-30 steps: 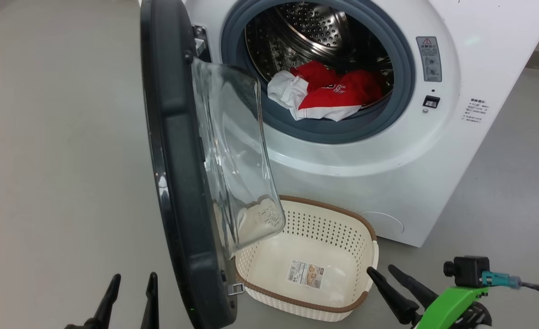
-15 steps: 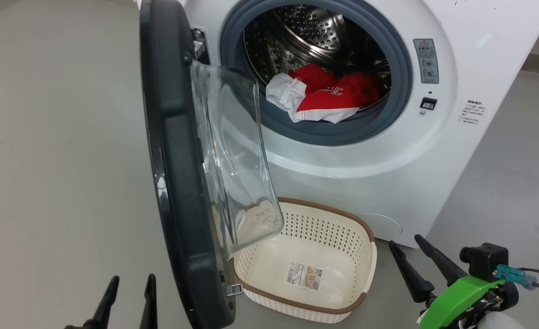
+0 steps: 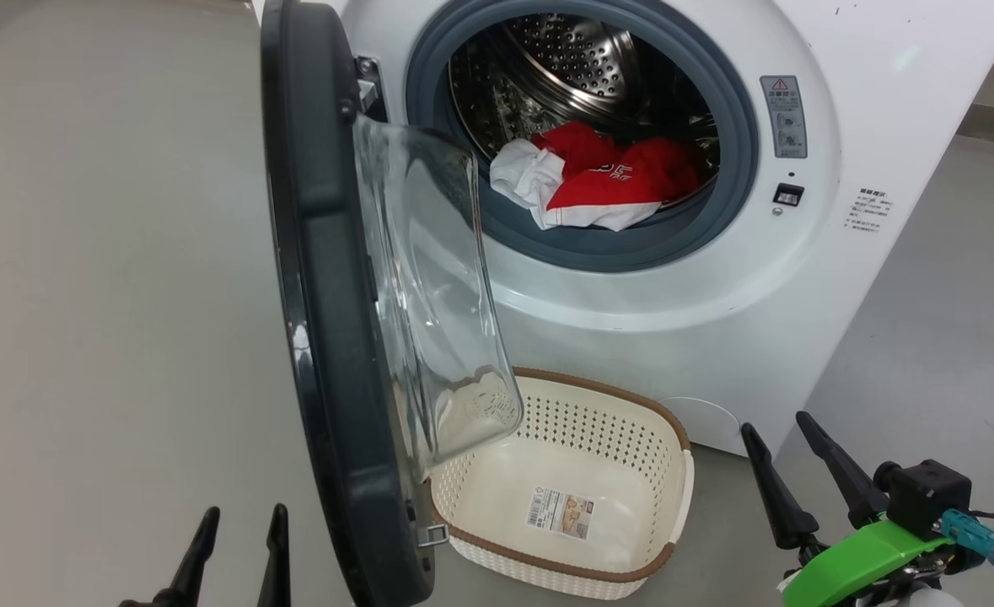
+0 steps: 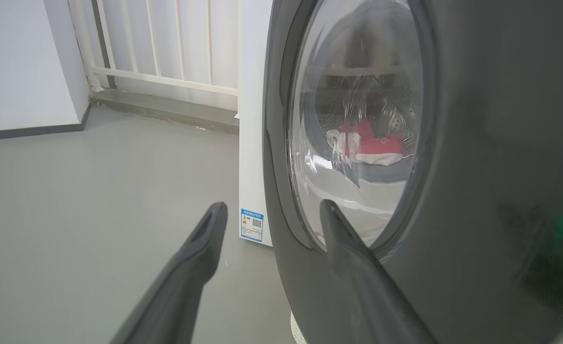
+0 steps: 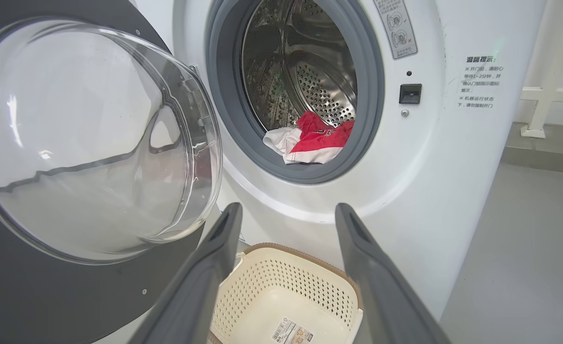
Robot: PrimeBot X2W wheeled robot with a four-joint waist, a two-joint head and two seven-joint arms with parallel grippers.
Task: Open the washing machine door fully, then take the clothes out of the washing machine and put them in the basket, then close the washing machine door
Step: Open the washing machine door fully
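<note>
Judging by how things lie, the work sits between opening the door and the first reach for laundry. At the far left the left gripper [image 3: 245, 510] hangs low over the bare floor [image 3: 109, 295], its fingers spread wide and holding nothing. It is just beside the outer face of the washing machine door [image 3: 328, 337]; whether a finger grazes the black rim is hard to tell from the wrist view. The door stands swung out edge-on, perhaps not to its full swing, and its glass bowl [image 3: 429, 295] overhangs the left end of the basket [image 3: 598, 426], which sits empty on the floor against the washing machine [image 3: 716, 320]. Inside the steel drum [image 3: 572, 59] the clothes [image 3: 598, 181] lie bunched at the front, draped onto the grey gasket [image 3: 598, 249]. At the right the right gripper [image 3: 773, 421] points toward the opening, fingers wide apart and empty. The next move likely calls for it to rise over the basket and gasket lip, pinch the fabric, and avoid the glass bowl when dropping it.
</note>
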